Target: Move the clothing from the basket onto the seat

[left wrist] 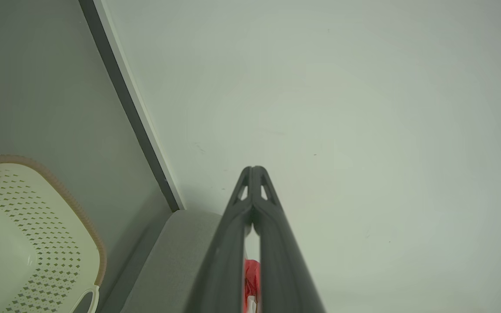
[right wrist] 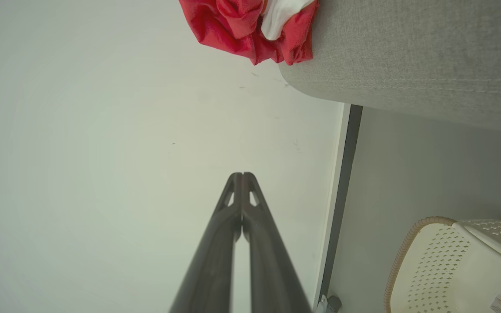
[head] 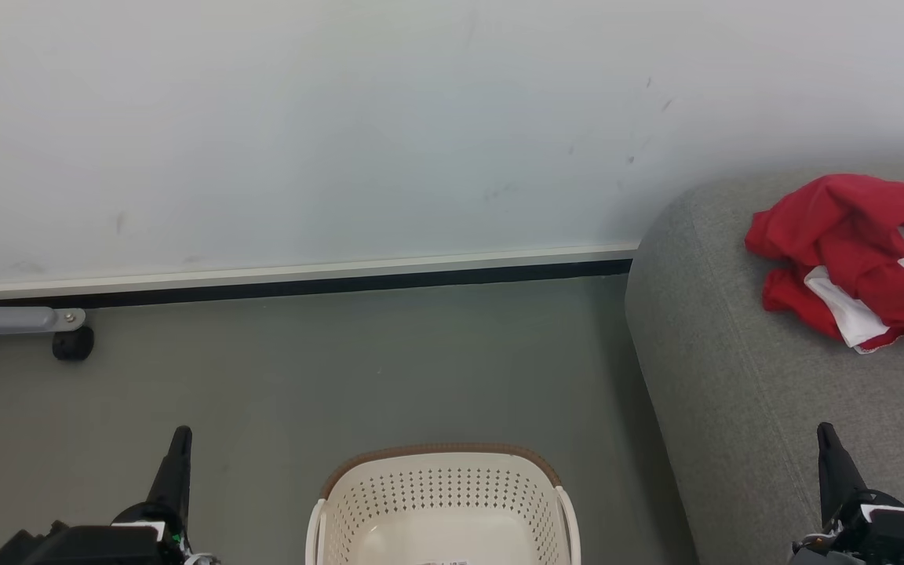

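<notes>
Red clothing [head: 852, 251] lies on the seat [head: 734, 408], ahead of the right gripper [head: 825, 433], the nearer one. The basket [head: 440, 455] looks empty. The left gripper [head: 180, 436] and right are both pressed together, holding nothing.

1. Shows the clothing [head: 852, 251] heaped on the seat [head: 734, 392], toward its far edge.
2. Shows the basket [head: 442, 490] on the floor [head: 342, 369], near the seat's left edge.
3. Shows left gripper [head: 181, 435] and right gripper [head: 826, 433] closed, fingers pointing up.
</notes>
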